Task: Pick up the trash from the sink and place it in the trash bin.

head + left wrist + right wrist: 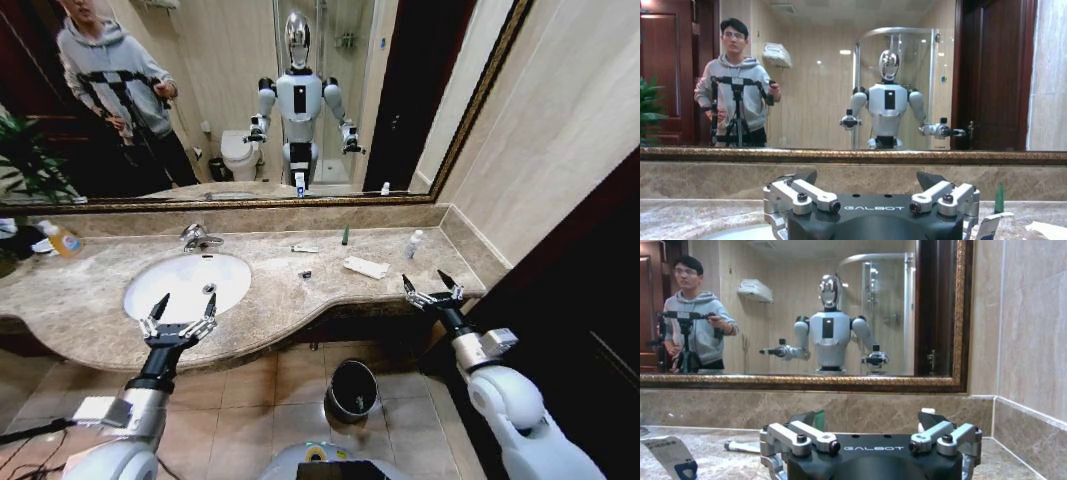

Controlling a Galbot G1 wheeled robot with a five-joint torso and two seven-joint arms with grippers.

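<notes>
The sink sits at nine o'clock, the trash bin at six. Both arms reach forward, left gripper and right gripper spread open. White packet, green tube, maybe a sachet, lie on the counter.

My counter and the floor under it

The marble countertop held the white sink with its faucet at the back. Near the mirror wall lay a slim white sachet, with a green tube standing beside it and a small white bottle further to my right. A flat white packet and a tiny dark bit lay nearer me. An orange bottle stood far left. The black bin sat on the tiled floor.
</notes>
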